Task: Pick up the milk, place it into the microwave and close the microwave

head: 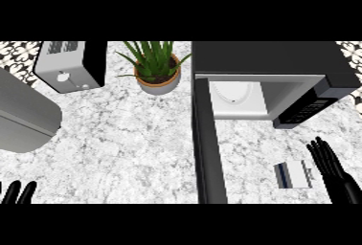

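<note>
My right hand (331,165) hovers with fingers straight and apart, holding nothing, just right of the milk (293,174) lying on the counter (127,139). My left hand (17,192) rests open at the lower left edge. The microwave (272,81) stands beyond, door (209,143) swung open. I'm still at the pickup; next I'd curl round the milk.

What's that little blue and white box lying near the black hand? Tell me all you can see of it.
The milk is a small carton, white with a dark blue band on its left part. It lies on the marbled counter, between the open microwave door and the right hand. The hand's straight fingers are beside it, not touching. Nothing rests on it.
</note>
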Robot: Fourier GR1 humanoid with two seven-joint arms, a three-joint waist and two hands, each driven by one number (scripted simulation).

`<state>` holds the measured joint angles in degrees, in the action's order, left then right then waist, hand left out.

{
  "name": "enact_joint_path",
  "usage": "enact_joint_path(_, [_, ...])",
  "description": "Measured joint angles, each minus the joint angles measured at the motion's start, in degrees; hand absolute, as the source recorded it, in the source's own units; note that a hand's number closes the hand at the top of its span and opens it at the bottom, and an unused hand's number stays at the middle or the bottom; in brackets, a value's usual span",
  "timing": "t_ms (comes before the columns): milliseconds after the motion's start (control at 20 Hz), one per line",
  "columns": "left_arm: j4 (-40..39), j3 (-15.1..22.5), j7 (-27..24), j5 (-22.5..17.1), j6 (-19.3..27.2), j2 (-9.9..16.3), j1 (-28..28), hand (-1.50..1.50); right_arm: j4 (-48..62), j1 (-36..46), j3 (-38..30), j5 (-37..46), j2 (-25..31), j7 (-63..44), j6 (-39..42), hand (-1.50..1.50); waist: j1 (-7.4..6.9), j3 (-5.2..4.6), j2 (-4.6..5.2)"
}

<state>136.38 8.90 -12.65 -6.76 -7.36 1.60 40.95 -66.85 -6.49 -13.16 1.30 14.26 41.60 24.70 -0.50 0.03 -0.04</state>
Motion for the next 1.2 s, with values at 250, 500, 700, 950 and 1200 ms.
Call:
enact_joint_path(250, [0.0,0.1,-1.8,0.2,-0.9,-0.2,2.1,-1.50,7.4,4.1,0.4,1.7,0.1,3.2,-3.3,-1.50,-0.13,0.00,-0.01])
enact_joint_path(500, [-0.7,-2.0,-3.7,-1.4,-2.5,0.3,3.2,-1.50,17.8,9.2,-1.1,4.3,0.8,7.7,-9.1,-1.50,-0.32,0.02,0.04])
enact_joint_path(700, [-0.3,-1.8,-2.9,-1.1,-2.6,0.2,3.1,-1.50,27.6,13.6,-2.8,5.5,3.6,11.0,-11.2,-1.50,-0.45,0.06,0.11])
enact_joint_path(950, [-1.2,-3.2,-3.3,-2.1,-3.3,0.4,2.5,-1.50,35.2,16.5,-1.8,6.1,5.4,13.1,-9.5,-1.50,-0.55,0.09,0.17])
enact_joint_path(1200, [-0.7,-2.4,-2.8,-1.6,-3.1,0.1,2.6,-1.50,35.0,16.6,3.9,6.8,5.1,11.7,-3.2,-1.50,-0.75,0.19,0.18])
